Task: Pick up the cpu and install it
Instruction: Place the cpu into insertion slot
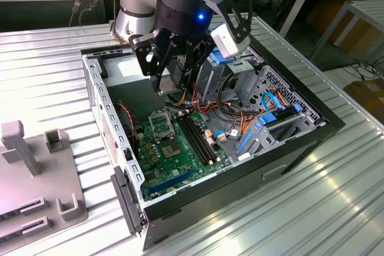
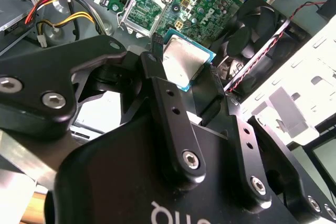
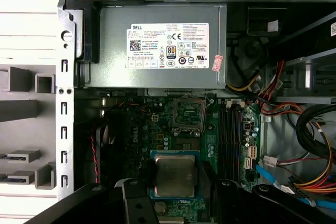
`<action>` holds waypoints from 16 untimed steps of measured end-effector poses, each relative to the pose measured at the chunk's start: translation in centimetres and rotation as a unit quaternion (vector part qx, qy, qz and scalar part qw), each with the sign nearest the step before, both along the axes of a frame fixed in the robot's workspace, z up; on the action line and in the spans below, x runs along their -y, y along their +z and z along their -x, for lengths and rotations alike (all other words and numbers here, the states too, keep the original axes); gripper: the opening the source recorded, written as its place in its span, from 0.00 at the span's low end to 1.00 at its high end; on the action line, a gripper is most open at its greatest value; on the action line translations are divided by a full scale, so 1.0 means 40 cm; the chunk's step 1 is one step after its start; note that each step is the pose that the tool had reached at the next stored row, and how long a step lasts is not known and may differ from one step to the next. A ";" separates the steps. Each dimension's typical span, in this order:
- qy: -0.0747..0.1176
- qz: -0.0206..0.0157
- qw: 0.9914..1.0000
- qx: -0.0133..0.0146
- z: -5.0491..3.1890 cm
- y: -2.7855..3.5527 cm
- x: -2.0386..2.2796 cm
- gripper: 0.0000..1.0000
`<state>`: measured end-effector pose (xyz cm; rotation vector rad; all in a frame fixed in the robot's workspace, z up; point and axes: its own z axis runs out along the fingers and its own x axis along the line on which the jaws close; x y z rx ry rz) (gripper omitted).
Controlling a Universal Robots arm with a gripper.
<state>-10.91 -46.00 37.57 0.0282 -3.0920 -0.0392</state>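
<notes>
Grey-topped cpu (image 3: 174, 174) in the hand (image 2: 185, 66) above green motherboard (image 3: 211, 142), cables (image 3: 314, 179) alongside

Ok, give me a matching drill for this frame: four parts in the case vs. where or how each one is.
1 cpu
2 socket
3 power supply
4 memory slots

a grey box, white label
b long, black, beside the socket
c clamped in the gripper
d on the green board, no chip in it

Pairs: 1-c, 2-d, 3-a, 4-b
</notes>
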 end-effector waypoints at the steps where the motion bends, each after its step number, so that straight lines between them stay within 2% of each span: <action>1: 0.000 0.000 1.000 0.000 0.000 0.000 0.000 0.47; 2: 0.000 0.000 1.000 0.000 0.000 0.000 0.000 0.47; 3: 0.000 0.000 1.000 0.000 -0.001 -0.010 0.000 0.47; 4: 0.000 0.000 1.000 0.000 -0.006 -0.048 0.000 0.47; 5: 0.000 0.000 1.000 0.000 -0.013 -0.062 0.000 0.47; 6: 0.035 0.000 0.999 0.000 -0.031 -0.105 0.000 0.47; 11: 0.036 0.000 0.999 0.000 -0.031 -0.113 0.000 0.47; 16: 0.036 0.000 0.999 0.000 -0.031 -0.113 0.000 0.47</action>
